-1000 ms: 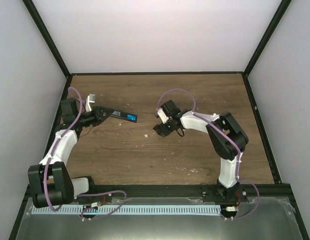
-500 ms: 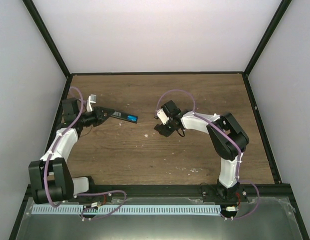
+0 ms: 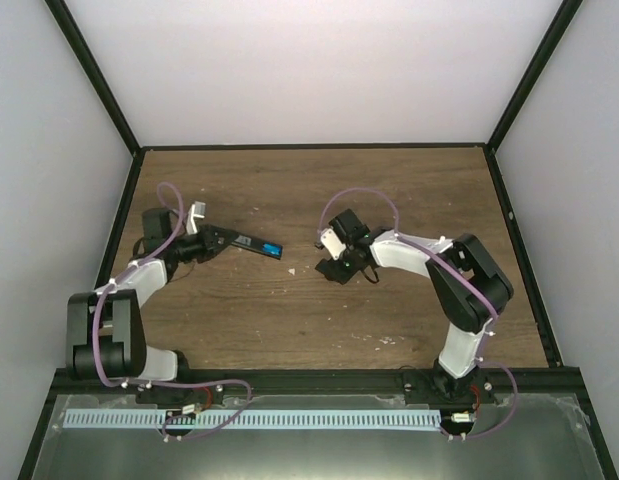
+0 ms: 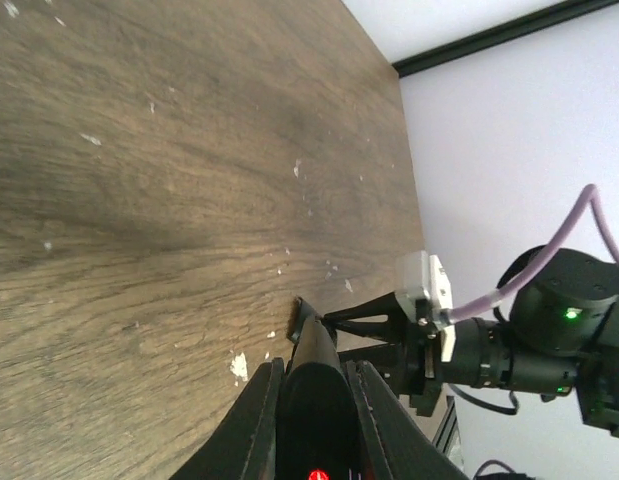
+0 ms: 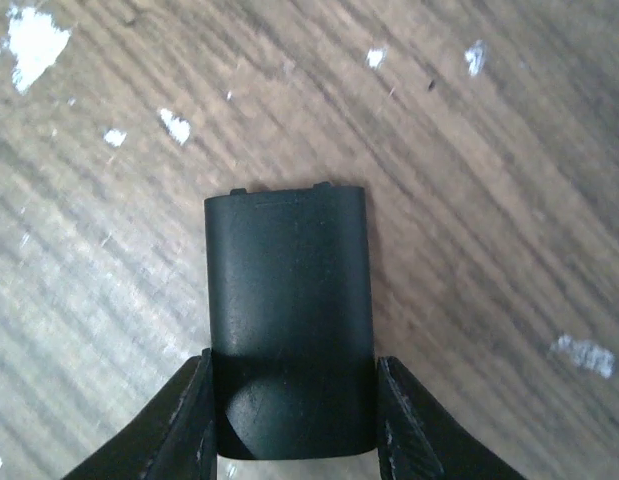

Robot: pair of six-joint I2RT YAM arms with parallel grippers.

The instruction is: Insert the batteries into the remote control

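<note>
The remote control (image 3: 241,242) is a slim black bar pointing right, with my left gripper (image 3: 211,241) shut on its left end. Blue of the batteries (image 3: 272,248) shows in the slot at its right end; how many are there I cannot tell. In the left wrist view the remote control (image 4: 314,375) runs out between my fingers (image 4: 253,425), its tip well above the wood. My right gripper (image 3: 330,268) is shut on a small black cover piece (image 5: 289,300) that lies flat on the table, with its fingers (image 5: 189,420) against both long sides.
The wooden table (image 3: 289,310) has white specks and a black frame (image 3: 314,147) with grey walls around it. The right arm's wrist (image 4: 509,345) and its purple cable show just beyond the remote's tip in the left wrist view.
My right gripper has narrowed onto the cover piece and shifted slightly right. The left arm has swung the remote a little to the right and toward the near side.
</note>
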